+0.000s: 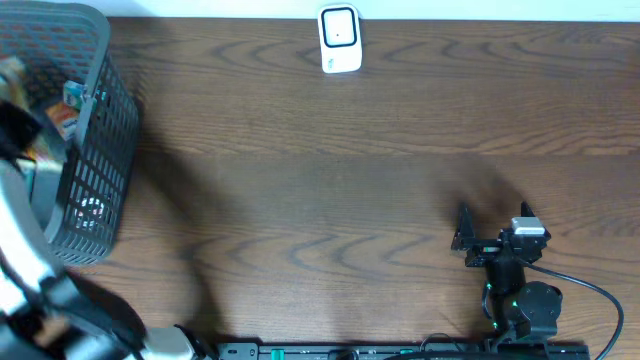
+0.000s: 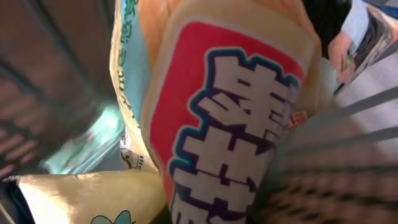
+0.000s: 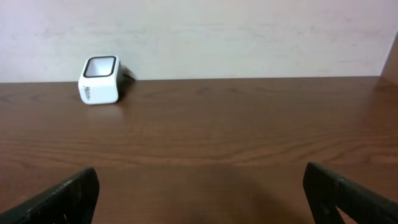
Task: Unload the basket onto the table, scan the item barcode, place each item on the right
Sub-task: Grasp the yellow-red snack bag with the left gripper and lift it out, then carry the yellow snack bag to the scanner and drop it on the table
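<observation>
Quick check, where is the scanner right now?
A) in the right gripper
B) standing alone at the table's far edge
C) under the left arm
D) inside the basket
B: the white scanner stands on the table at its far edge, apart from the basket and the open right gripper.

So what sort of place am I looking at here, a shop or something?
Probably a mock shop checkout set up on a wooden table, not a real store. A small white barcode scanner stands at the far edge, and a dark mesh basket at the left holds printed snack packets.
</observation>
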You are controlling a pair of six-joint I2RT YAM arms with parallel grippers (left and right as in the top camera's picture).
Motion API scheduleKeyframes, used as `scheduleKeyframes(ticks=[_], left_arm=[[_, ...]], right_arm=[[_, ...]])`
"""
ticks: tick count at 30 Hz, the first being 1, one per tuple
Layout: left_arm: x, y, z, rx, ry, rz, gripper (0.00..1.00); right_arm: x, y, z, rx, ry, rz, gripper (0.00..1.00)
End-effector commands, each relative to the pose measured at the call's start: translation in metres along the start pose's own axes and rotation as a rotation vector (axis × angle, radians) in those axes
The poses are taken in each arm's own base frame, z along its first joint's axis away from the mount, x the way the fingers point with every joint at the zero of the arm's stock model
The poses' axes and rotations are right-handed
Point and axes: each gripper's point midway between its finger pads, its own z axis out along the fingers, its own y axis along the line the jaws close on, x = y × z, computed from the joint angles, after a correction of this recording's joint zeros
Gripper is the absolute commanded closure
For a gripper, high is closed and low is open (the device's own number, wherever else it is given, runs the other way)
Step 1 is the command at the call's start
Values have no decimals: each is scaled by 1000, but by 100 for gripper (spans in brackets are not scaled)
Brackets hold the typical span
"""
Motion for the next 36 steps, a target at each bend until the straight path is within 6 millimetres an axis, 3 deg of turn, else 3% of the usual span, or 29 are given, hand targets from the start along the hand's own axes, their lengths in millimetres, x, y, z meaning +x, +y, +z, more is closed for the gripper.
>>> scheduleKeyframes(ticks=[1, 8, 10, 15, 17, 20, 22, 23, 25, 27, 32, 35, 36], left_arm=[[-40, -35, -61, 162, -147, -176, 93], [-63, -51, -112, 241, -274, -159, 93], [-69, -63, -126, 317, -294, -181, 92], [-90, -123, -192, 720, -303, -320, 92], [-78, -154, -224, 916, -195, -339, 93], [-44, -193, -243, 1061, -49, -235, 93], [0, -227, -248, 1128, 94, -128, 92], [12, -235, -248, 1132, 126, -98, 93], [72, -266, -238, 1102, 241, 43, 93], [114, -278, -222, 998, 312, 106, 93], [184, -290, -189, 743, 379, 201, 92], [237, -309, -171, 645, 400, 313, 93], [267, -323, -169, 655, 444, 364, 93]], right_arm=[[1, -1, 0, 4, 2, -15, 1], [1, -1, 0, 4, 3, -15, 1], [1, -1, 0, 4, 3, -15, 1], [1, -1, 0, 4, 3, -15, 1], [1, -1, 0, 4, 2, -15, 1], [1, -1, 0, 4, 3, -15, 1], [1, -1, 0, 4, 2, -15, 1], [1, -1, 0, 4, 3, -15, 1], [1, -1, 0, 4, 2, -15, 1], [1, -1, 0, 4, 3, -15, 1], [1, -1, 0, 4, 2, -15, 1], [1, -1, 0, 4, 2, -15, 1], [1, -1, 0, 4, 3, -15, 1]])
